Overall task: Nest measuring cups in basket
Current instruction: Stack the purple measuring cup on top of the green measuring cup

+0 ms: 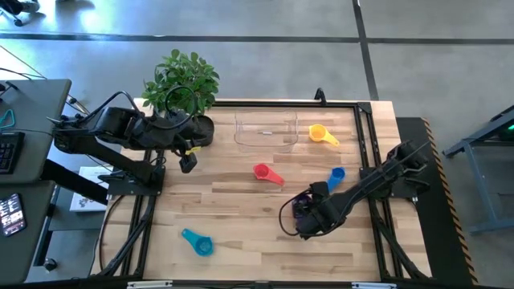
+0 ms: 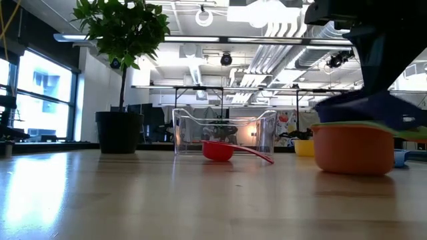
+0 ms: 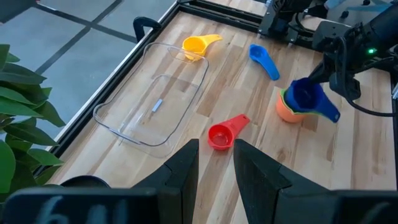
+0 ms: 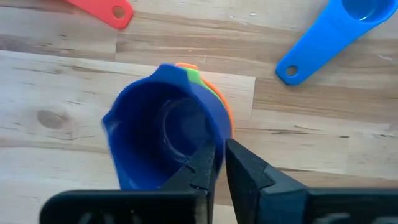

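My right gripper (image 4: 217, 163) is shut on a dark blue measuring cup (image 4: 163, 142) above a stack of a green cup in an orange cup (image 2: 353, 149), toward the table's near right. Loose cups lie on the wood: red (image 1: 267, 174), light blue (image 1: 336, 177), yellow (image 1: 322, 135) and teal (image 1: 197, 242). The clear basket (image 1: 266, 129) stands near the far edge with no cups in it. My left gripper (image 3: 215, 163) hangs open by the plant pot, left of the basket. My right gripper pinches the dark blue cup's side wall (image 4: 219, 138), one finger inside the bowl and one outside. The fingers come from above, slanting in from the table's right. The cup sits tilted in the mouth of the green-and-orange stack (image 3: 288, 111), handle (image 2: 408, 121) sticking out sideways.
A dark pot with a leafy plant (image 1: 183, 84) stands at the far left corner, close to my left gripper. A black frame (image 1: 365, 144) borders the table. Bare wood (image 1: 249, 225) lies between the teal cup and the stack.
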